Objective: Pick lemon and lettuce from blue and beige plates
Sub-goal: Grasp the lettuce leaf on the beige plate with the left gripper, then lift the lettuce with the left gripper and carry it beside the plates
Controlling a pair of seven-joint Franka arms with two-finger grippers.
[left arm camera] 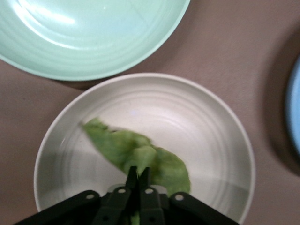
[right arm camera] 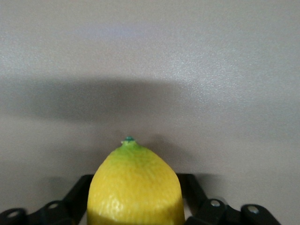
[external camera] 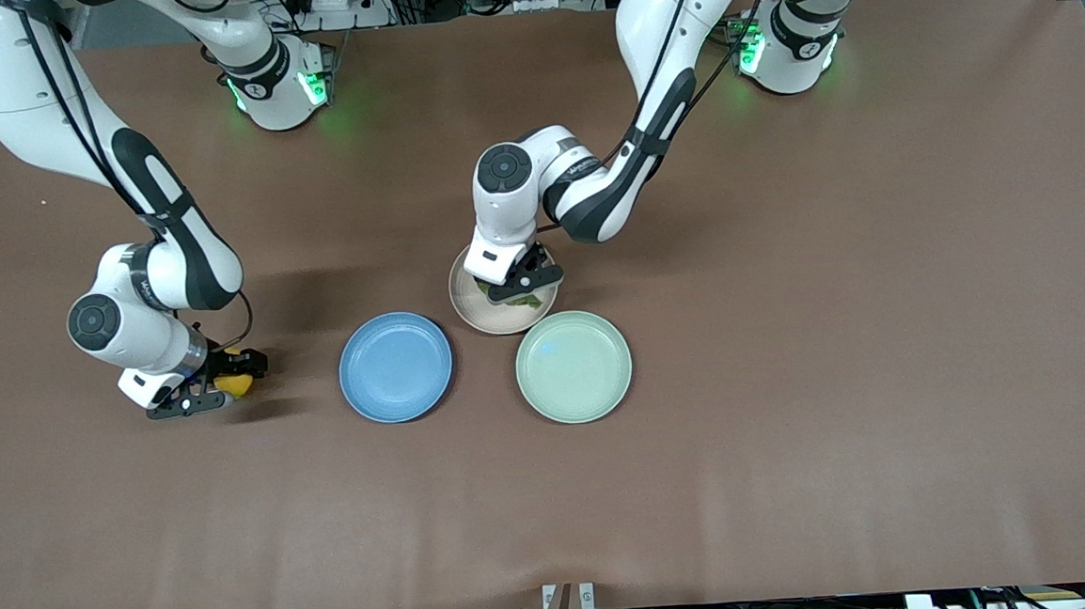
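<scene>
My right gripper is open around the yellow lemon over bare table, toward the right arm's end from the blue plate, which holds nothing. The lemon shows in the right wrist view. My left gripper is shut on the green lettuce leaf over the beige plate. In the left wrist view the closed fingertips pinch the edge of the lettuce, and the leaf hangs over the beige plate.
A pale mint-green plate sits beside the beige plate, nearer the front camera, and shows in the left wrist view. The brown table runs wide toward the left arm's end.
</scene>
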